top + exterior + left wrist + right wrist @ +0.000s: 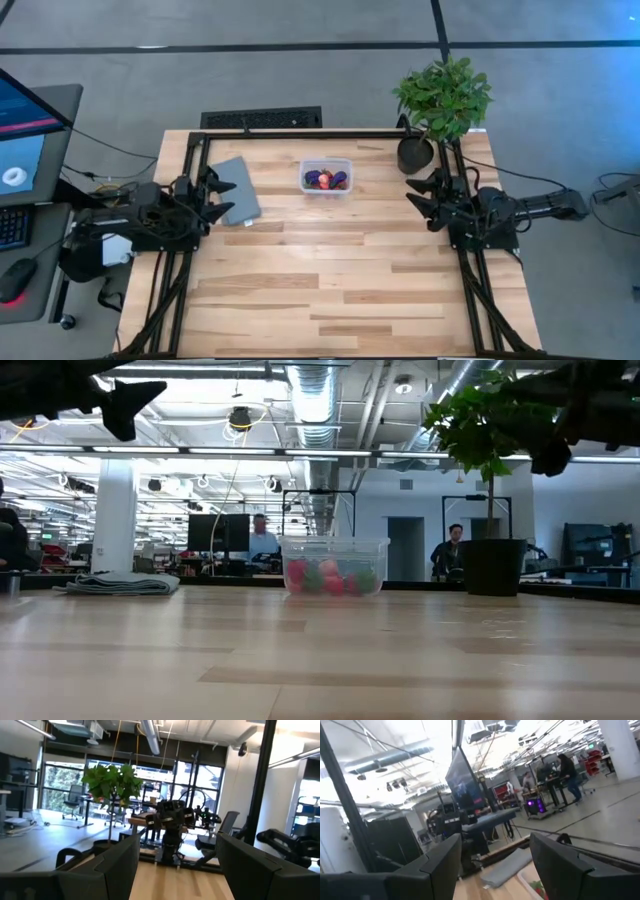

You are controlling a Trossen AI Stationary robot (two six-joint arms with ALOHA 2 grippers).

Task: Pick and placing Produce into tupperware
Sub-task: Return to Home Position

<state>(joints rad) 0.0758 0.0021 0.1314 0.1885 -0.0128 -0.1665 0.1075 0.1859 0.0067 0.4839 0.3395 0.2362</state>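
Well, high view: tupperware (304,176) sits far-centre on table (330,290), long axis running left-right, produce (326,180) all inside. Left gripper (228,197) & right gripper (412,193) flank it, approx equally near, tips pointing inward. Low view: both hang high, clear of it. Left wrist view: fingers (120,865) wide apart, nothing held, tupperware out of shot. Right wrist view: fingers (437,865) spread, empty; folded cloth (507,865) & tupperware corner ahead. Prob. only pull-back left.

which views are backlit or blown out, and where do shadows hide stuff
Low view: bright ceiling lights leave the left tool, right tool and plant pot as silhouettes, while the tupperware is clearly lit. Left wrist view: bright windows behind, dark fingers. High view: even light, only faint shadows on the table.
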